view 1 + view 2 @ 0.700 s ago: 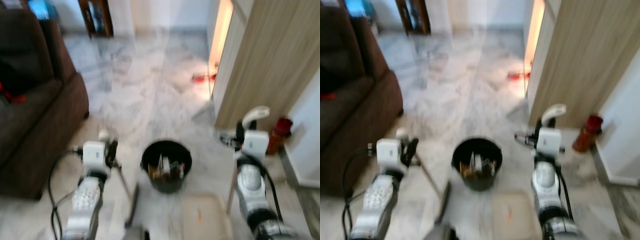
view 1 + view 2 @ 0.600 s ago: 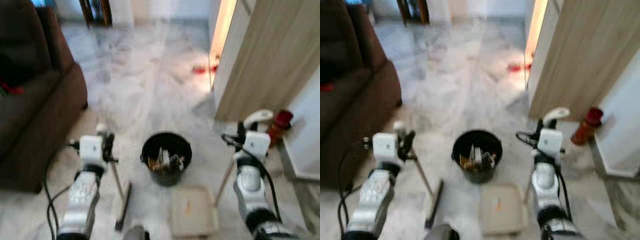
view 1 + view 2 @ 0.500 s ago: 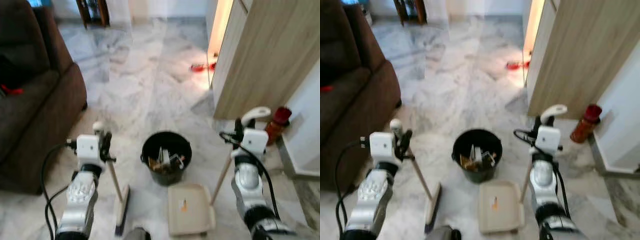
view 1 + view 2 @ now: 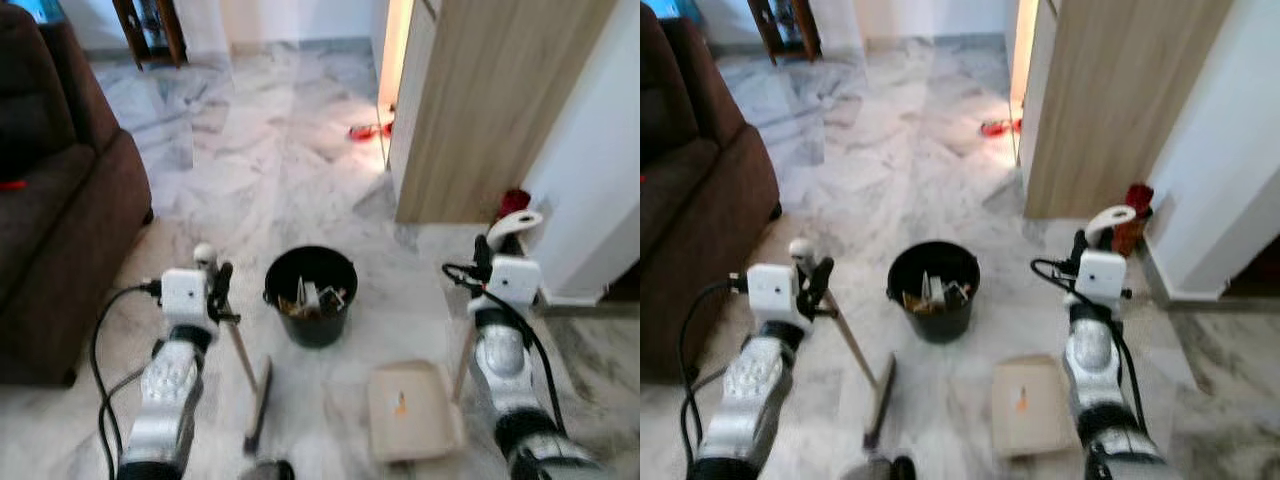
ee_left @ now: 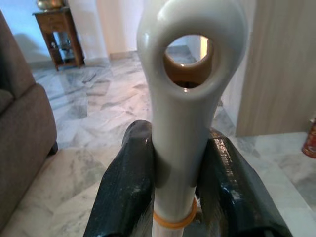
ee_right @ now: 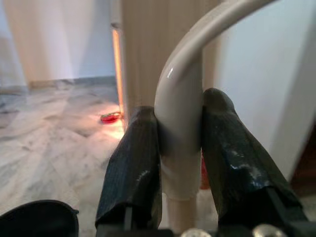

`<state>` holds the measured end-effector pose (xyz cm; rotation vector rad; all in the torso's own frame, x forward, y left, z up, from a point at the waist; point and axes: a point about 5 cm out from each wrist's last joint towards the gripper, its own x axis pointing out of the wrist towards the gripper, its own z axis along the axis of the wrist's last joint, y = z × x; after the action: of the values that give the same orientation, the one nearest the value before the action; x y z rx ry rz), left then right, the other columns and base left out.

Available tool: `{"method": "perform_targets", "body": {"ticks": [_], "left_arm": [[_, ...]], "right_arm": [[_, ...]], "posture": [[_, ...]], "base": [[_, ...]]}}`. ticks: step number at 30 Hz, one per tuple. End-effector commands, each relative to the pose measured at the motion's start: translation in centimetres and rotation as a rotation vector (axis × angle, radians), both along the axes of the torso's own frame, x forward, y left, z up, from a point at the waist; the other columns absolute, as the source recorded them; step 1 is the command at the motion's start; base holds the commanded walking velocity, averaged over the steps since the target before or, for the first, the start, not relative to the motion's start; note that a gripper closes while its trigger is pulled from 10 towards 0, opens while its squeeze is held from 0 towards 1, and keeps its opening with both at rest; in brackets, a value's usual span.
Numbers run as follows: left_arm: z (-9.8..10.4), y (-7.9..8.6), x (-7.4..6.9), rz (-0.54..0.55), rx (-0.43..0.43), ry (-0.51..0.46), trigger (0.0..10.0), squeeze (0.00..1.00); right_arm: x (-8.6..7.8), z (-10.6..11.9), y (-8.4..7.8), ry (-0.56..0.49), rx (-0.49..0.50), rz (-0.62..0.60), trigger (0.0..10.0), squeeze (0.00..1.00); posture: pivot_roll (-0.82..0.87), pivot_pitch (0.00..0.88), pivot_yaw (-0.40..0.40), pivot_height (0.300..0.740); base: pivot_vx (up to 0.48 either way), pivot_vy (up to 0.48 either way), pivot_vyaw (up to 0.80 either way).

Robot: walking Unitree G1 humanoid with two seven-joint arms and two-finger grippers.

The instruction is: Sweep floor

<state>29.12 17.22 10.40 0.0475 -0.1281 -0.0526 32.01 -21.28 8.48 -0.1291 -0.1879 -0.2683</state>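
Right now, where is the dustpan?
The dustpan lies flat on the marble floor in the head views, right of the black bin, its handle held in the right tool.

A home's living area. The floor is polished grey-white marble tile. A dark brown fabric sofa stands along the robot's left, and a small dark wooden side table sits at the far end of the room. To the right, a light wood-grain panel meets a white wall, with warm light spilling through a doorway behind it.
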Motion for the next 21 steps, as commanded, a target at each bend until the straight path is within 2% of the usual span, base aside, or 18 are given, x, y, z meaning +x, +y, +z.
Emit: {"method": "perform_targets", "body": {"ticks": [1,14,21], "left_arm": [[0.9,0.2,0.3,0.005,0.014,-0.041,10.0,0.0],[0.4,0.0,0.9,-0.008,-0.001,-0.024,10.0,0.0],[0.5,-0.1,1.7,0.011,-0.015,-0.025,10.0,0.0]], "right_arm": [[0.5,0.8,0.4,-0.033,0.009,0.016,10.0,0.0],[0.4,-0.1,0.6,0.027,0.04,0.036,10.0,0.0],[0.4,-0.3,0.5,0.05,0.04,0.049,10.0,0.0]], "posture": [[0.09,0.057,0.041,0.74],[0.06,0.028,0.038,0.74],[0.06,0.0,0.026,0.74]], "base": [[0.0,0.0,0.0],[0.0,0.0,0.0],[0.0,0.0,-0.7]]}}
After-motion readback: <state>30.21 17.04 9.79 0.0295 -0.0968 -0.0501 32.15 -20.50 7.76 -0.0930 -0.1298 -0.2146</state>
